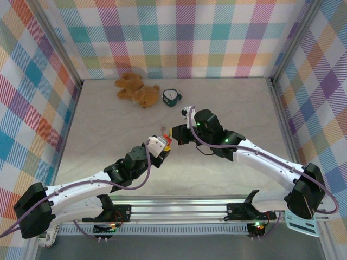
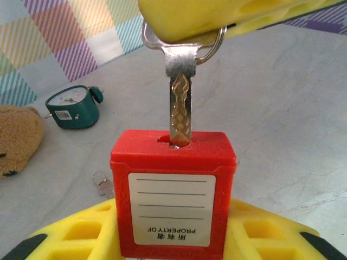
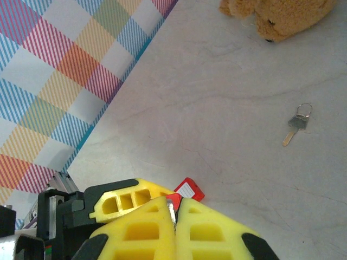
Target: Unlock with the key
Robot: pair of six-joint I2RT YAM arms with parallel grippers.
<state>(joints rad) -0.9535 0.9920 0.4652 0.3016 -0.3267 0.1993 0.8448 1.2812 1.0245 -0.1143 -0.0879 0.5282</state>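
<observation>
The right tool (image 3: 174, 214) is pressed onto the head of the key (image 2: 180, 108), whose blade tip is set in the red padlock (image 2: 173, 179) clamped in the left tool (image 2: 173, 237). A pale marbled counter (image 2: 282, 108) is seen below, enclosed by pastel plaid walls (image 1: 179, 32), with a teddy bear (image 1: 135, 89), green clock (image 1: 172, 96) and spare key (image 3: 295, 127) scattered on it

We could not see the head of the key (image 2: 180, 103); the right gripper's yellow fingers (image 2: 200, 16) covered it, and its tip was sunk in the padlock (image 2: 172, 179). The padlock's lower end was cut off by the bottom edge, between the left gripper's fingers (image 2: 81, 233). The teddy bear (image 2: 16, 138) was cropped at the left edge. A second key (image 2: 102, 181), blurred, lay partly behind the padlock.
</observation>
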